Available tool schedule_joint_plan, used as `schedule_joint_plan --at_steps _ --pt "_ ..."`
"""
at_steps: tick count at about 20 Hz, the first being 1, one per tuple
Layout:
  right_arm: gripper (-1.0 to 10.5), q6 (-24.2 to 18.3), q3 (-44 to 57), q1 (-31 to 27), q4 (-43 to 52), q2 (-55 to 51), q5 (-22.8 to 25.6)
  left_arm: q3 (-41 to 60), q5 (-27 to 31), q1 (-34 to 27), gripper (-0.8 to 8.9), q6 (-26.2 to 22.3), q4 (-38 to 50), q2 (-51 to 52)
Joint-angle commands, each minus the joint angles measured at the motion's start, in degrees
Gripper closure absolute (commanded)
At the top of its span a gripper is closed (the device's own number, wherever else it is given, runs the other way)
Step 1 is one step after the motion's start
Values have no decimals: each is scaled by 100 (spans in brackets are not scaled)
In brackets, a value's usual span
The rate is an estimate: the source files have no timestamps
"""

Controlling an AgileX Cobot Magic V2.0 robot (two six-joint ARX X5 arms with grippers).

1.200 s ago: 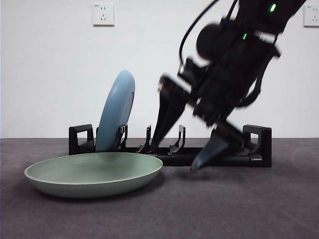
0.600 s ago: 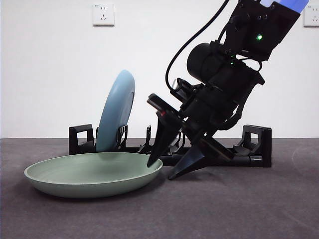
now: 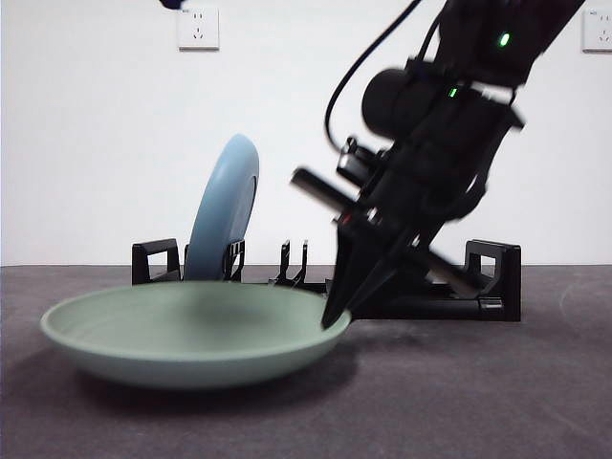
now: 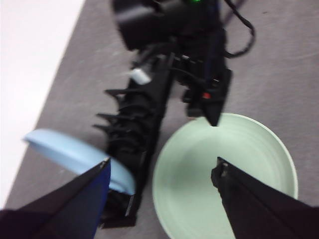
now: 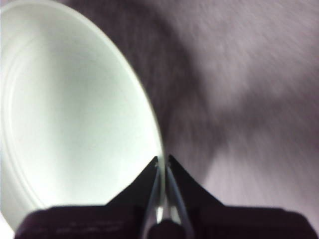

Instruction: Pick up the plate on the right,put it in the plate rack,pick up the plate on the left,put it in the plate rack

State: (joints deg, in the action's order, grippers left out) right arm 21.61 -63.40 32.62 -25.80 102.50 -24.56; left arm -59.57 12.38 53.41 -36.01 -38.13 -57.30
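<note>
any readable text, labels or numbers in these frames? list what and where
None readable.
White wall socket plate: small marking near its top edge, too small to read.
Black right gripper, shut on the rim of the pale green round plate: small red mark on its body, no legible characters.
Light blue plate and long black plastic plate rack: no print visible.

1. A plain white wall [image 3: 115, 143] fills the back of the front view.
2. 2 white power sockets sit high on it: 1 at the upper left [image 3: 198, 27], 1 cut by the right edge [image 3: 598, 31].
3. The bench [image 3: 497, 402] carries a dark grey, matte cover, evenly lit.
</note>
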Motion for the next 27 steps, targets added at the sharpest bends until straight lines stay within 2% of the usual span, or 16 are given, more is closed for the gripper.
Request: schedule_joint_plan --at_steps 1,6,9,13,15,18,20,23,27 --pt "963 -208 31 -4 -262 -452 -35 17 -133 144 468 -2 4 -251" --pt "963 -236 31 -155 -728 -1416 109 17 -236 492 469 -4 -61 -968" --pt "963 -389 31 -452 -1154 -1788 107 17 -238 785 471 -9 -157 -1344" --pt "963 -568 31 -767 -1565 -1996 74 17 -337 1108 472 -9 -177 -1591" --pt "963 -608 31 -820 -1631 -2070 57 17 -586 1113 472 -7 -173 -1681" --pt "963 -610 31 -828 -1648 -2173 48 17 -586 1108 479 -7 -160 -1880" --pt "963 -610 31 -828 -1672 -2243 48 17 -586 1106 583 -9 -133 -2026" --pt "963 -625 31 -828 -1679 -2332 48 17 -560 1106 611 -7 -116 -2166" --pt "963 -632 31 -831 -1681 -2474 50 17 -503 1106 832 -9 -109 -2243"
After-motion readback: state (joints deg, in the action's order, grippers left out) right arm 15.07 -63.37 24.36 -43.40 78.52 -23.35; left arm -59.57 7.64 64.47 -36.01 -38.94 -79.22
